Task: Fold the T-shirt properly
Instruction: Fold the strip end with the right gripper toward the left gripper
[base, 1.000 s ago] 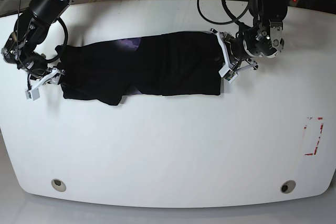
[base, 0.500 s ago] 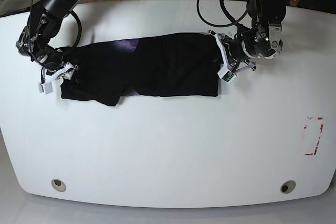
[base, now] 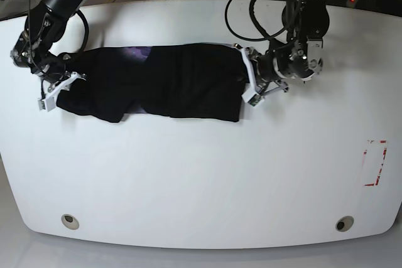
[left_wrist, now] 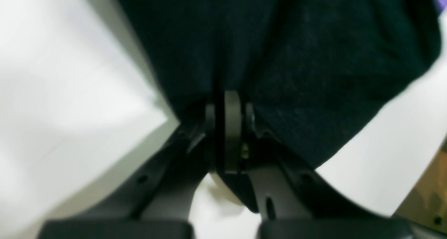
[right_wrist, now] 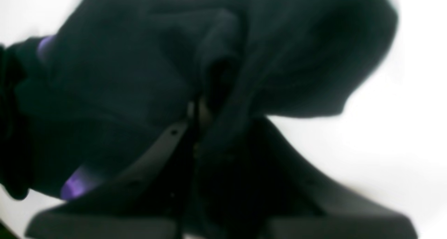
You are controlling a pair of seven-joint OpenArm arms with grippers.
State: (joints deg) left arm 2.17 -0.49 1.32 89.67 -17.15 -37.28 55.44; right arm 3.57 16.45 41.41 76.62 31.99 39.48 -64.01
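The left claw (base: 247, 85) sits at the T-shirt's (base: 169, 83) end on the base view's right, its white tips pressed together on the cloth; its own wrist view shows the two fingers (left_wrist: 232, 127) closed flat against each other with the black hem gathered between and around them. The right claw (base: 58, 89) is at the opposite end, on the base view's left, and its wrist view shows the jaws drawn nearly together with dark fabric bunched in the narrow slot, so it too is pinching the T-shirt.

Between the two claws the T-shirt lies as a long dark band across the far half of the white worktop (base: 201, 180). Its far edge runs fairly straight, with a purple patch of print (base: 135, 53) showing near the left end. The near edge is uneven: a rounded lobe of cloth hangs lower at the left, then the hem steps up and runs level to a squared corner by the left claw.

Beyond the cloth, the near half of the worktop is bare white surface out to its curved front edge, where two round holes (base: 70, 221) sit near the corners. A red-and-white marker (base: 375, 162) lies near the right edge, well apart from the T-shirt. Behind the band, the worktop's rear edge is close, with cables (base: 257, 20) looping there.
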